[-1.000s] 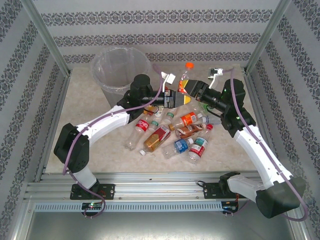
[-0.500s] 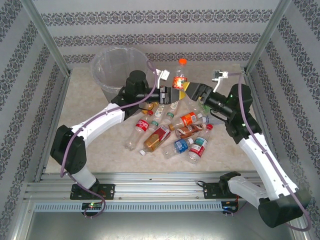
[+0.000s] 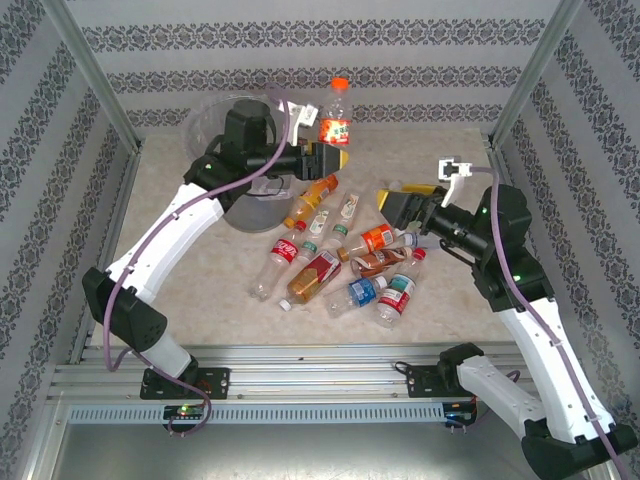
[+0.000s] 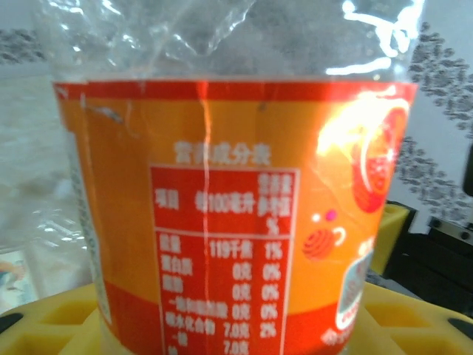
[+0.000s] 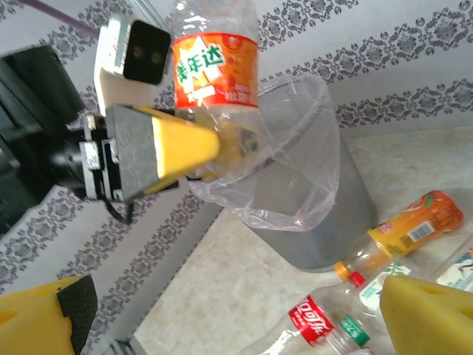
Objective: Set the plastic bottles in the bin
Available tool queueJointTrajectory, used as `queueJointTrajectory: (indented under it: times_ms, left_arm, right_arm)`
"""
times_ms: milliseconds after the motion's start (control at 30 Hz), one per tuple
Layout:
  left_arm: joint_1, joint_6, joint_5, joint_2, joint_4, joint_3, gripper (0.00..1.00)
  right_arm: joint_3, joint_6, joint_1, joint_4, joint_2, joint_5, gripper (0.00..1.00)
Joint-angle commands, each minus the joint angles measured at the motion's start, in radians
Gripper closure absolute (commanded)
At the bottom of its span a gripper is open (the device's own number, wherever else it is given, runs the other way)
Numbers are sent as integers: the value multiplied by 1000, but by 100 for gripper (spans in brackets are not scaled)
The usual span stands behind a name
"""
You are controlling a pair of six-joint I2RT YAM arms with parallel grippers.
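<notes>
At the far left the bin (image 3: 252, 212), grey and lined with a clear bag, stands on the worktop (image 3: 180, 262). Just right of its rim, the left fingers (image 3: 322, 158) are clamped on the lower body of one of the plastic bottles, the held bottle (image 3: 337, 120), which stands upright with its orange cap on top. From the right wrist its red-orange label reads "美年达" in green, and its base overlaps the bag's rim. From the left wrist the back of the label shows a nutrition table headed "营养成分表", with "每100毫升", "119千焦 1%" and "7.0克 2%" legible.

Right of the bin the loose bottles (image 3: 340, 262) lie on their sides in a heap mid-worktop. Among them are:
- an orange-labelled bottle (image 5: 410, 225) with a barcode, nearest the bin
- a red-labelled bottle (image 5: 314, 319) with white script reading "可口可乐"
- a blue-labelled bottle (image 3: 362, 292), with others in green, white and orange

Further right, the right fingers (image 3: 395, 195) stand wide apart with nothing between them, just beside the heap's far right edge.

The worktop is pale beige with a marbled pattern. White walls with grey damask stripes close it in behind aluminium posts, and a ribbed metal rail runs along the near edge.
</notes>
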Motion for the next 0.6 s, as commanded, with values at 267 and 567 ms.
queueJointTrajectory:
  times_ms: [267,567]
  left_arm:
    - [105,162,-328,87,-434,325,43]
    - [167,195,-420,200,-565,460,41]
  right_arm:
    - [-30,-74,2,-12,21,-26,2]
    - [-47,-91,8,-57,27,-63,2]
